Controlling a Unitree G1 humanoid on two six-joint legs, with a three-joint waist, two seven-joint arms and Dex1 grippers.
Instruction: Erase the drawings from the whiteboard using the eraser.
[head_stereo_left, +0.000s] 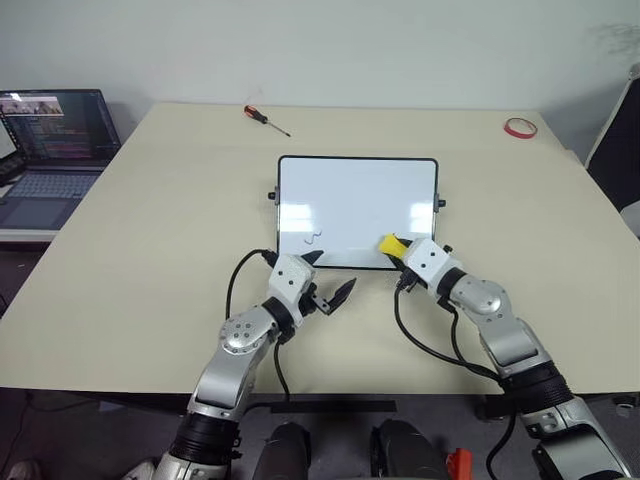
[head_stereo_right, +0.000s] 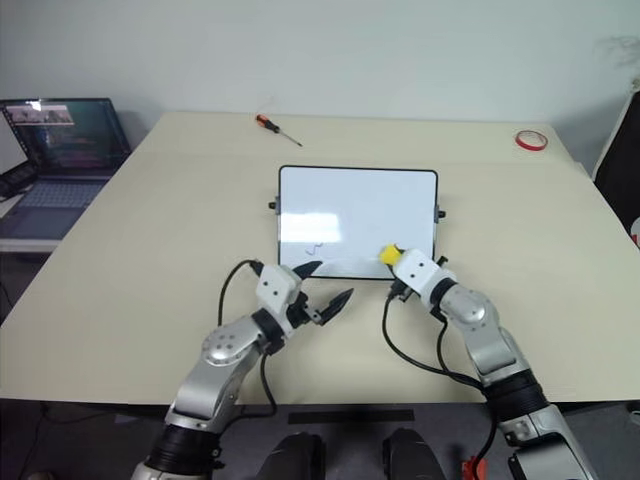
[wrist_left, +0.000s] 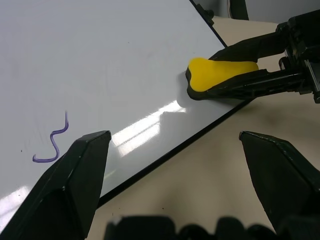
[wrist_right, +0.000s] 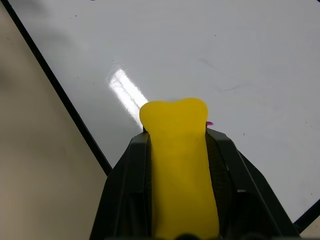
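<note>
Nearest, the left hand (head_stereo_left: 330, 280) hung spread above the matte beige counter (head_stereo_left: 150, 250) beside the glossy, black-framed whiteboard (head_stereo_left: 350, 195). The right hand (wrist_right: 176, 145) pinched a smooth yellow eraser (wrist_right: 180, 150) on the board's near corner. One purple squiggle (wrist_left: 54, 140) showed, no readable writing.

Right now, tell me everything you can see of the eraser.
The eraser is a small bright yellow block with a waisted, bone-like outline and a dark underside, matte and plastic-looking. The right gripper is shut on it, one black finger on each long side, its rounded end sticking out past the fingertips. It sits low over the whiteboard near the near right corner, apparently touching the glossy surface. A tiny pink mark shows beside its tip.
</note>
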